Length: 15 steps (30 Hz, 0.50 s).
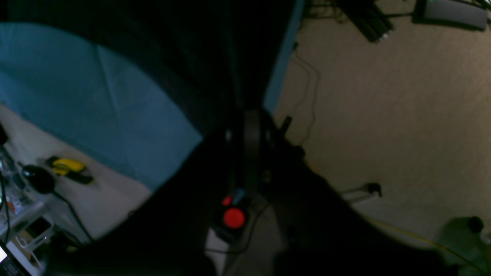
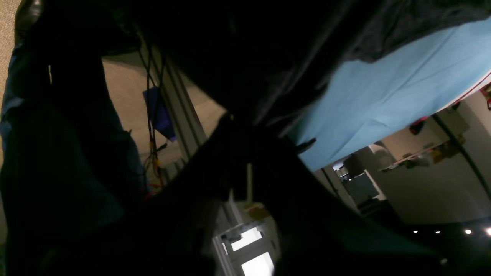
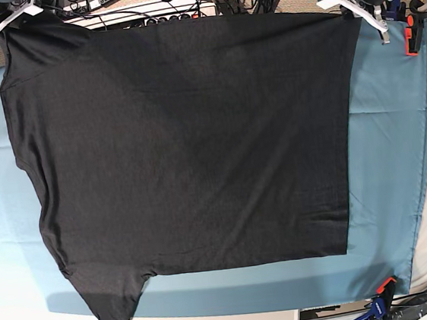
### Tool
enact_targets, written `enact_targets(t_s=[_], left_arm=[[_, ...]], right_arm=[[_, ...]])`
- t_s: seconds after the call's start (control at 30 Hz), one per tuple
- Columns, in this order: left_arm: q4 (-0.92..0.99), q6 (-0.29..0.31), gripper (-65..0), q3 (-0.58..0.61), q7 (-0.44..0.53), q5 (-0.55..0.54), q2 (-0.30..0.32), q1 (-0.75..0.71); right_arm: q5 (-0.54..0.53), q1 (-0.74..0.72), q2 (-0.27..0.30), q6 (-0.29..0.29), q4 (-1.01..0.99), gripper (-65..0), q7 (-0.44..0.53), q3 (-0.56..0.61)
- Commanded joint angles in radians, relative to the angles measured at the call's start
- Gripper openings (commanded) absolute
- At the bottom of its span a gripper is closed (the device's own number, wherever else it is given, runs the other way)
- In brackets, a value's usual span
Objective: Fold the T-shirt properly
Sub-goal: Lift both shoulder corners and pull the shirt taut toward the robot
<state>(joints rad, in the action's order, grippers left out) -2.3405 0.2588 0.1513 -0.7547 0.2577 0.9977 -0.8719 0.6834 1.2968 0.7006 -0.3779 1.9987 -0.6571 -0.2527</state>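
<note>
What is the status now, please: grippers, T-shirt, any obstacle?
Both grippers shut on top corners of T-shirt: left gripper, right gripper. Shirt spread, unfolded. Nothing on it.

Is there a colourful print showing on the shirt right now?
No, in the base view the T-shirt shows only a plain dark side.

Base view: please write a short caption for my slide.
Both grippers hold the top edge of the black T-shirt, spread plain side up over the teal table cloth.

Beige carpet floor (image 1: pixel 402 115) with cables beside the teal-covered table (image 3: pixel 392 187).
</note>
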Motion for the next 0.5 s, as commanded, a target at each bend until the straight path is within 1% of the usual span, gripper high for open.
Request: enact_targets(t_s=[0.0, 0.07, 0.13, 0.2, 0.33, 0.4, 0.47], left_arm=[[-0.016, -0.008, -65.0, -0.005, -0.004, 0.012, 0.013, -0.006], [-0.016, -0.008, -65.0, -0.005, 0.000, 0.016, 0.013, -0.006], [-0.016, -0.011, -65.0, -0.005, 0.009, 0.042, 0.013, -0.006], [-0.016, -0.035, -65.0, -0.005, 0.012, 0.066, 0.013, -0.006], [-0.016, -0.034, -65.0, -0.005, 0.015, 0.090, 0.013, -0.003], [-0.016, -0.034, -65.0, -0.005, 0.016, 0.090, 0.013, 0.003], [-0.016, -0.035, -65.0, -0.005, 0.015, 0.091, 0.013, 0.011]], right_arm=[[0.017, 0.012, 0.009, 0.010, 0.018, -65.0, -0.019, -0.010], [0.017, 0.012, 0.009, 0.014, 0.034, -65.0, -0.018, -0.010], [0.016, 0.012, 0.009, 0.018, 0.055, -65.0, -0.019, -0.010], [0.016, 0.012, 0.009, 0.018, 0.077, -65.0, -0.019, -0.010], [0.016, 0.012, 0.009, 0.022, 0.115, -65.0, -0.020, -0.010], [0.016, 0.012, 0.009, 0.045, 0.121, -65.0, -0.020, -0.010], [0.016, -0.020, 0.009, 0.055, 0.122, -65.0, -0.021, -0.010]])
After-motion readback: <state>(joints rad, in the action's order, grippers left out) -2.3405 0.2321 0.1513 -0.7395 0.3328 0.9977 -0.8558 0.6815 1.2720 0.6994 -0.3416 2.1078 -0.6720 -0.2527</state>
